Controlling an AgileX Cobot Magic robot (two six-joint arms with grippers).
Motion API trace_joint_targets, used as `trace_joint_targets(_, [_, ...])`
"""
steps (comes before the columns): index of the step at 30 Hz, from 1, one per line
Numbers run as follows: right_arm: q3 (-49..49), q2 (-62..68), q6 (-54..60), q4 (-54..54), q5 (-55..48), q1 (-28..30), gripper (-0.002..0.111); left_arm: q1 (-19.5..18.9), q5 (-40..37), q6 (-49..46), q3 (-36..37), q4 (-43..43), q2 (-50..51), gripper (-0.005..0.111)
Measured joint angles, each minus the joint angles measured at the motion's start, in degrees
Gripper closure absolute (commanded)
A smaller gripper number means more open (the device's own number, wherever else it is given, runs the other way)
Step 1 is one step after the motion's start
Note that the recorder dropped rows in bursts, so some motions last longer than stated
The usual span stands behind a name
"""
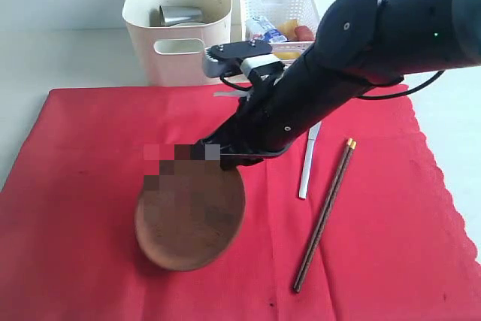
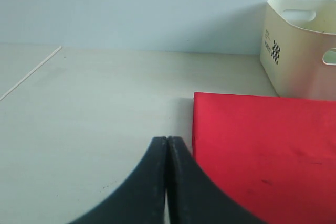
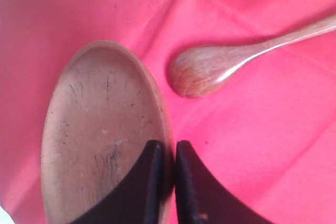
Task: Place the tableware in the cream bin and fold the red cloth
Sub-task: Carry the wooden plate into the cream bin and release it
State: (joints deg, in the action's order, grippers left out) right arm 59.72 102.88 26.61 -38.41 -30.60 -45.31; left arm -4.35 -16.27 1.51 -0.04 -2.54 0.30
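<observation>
Wooden plate [image 1: 192, 219]: stiff, light, likely slick; thin rim best hold. Right gripper [image 3: 169, 150] clamped on rim at its 1 o'clock. Left gripper [image 2: 167, 148] pressed together, empty.

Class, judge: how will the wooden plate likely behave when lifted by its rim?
The wooden plate looks rigid, so it should keep its shape. Pinched only at one edge by the right hand, it may swing or slip.

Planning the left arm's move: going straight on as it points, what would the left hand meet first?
Probably nothing near: the left hand points over bare table, passing beside the red cloth and cream bin; depth is unclear.
</observation>
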Motion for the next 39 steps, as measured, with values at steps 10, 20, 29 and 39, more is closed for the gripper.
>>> trace_joint_targets(10, [6.6, 0.0, -1.7, 0.0, -3.1, 2.5, 0.108, 0.0, 0.0, 0.0, 0.0, 0.0, 0.0, 0.106])
trace_joint_targets(20, [15.1, 0.0, -3.0, -7.3, 5.7, 9.2, 0.108, 0.0, 0.0, 0.0, 0.0, 0.0, 0.0, 0.106])
trace_joint_targets(29, [27.3, 5.2, -2.6, -12.7, 12.7, 11.5, 0.108, 0.0, 0.0, 0.0, 0.0, 0.0, 0.0, 0.106])
trace_joint_targets(39, [43.1, 21.4, -2.6, -13.0, 17.7, 11.5, 0.108, 0.0, 0.0, 0.0, 0.0, 0.0, 0.0, 0.106])
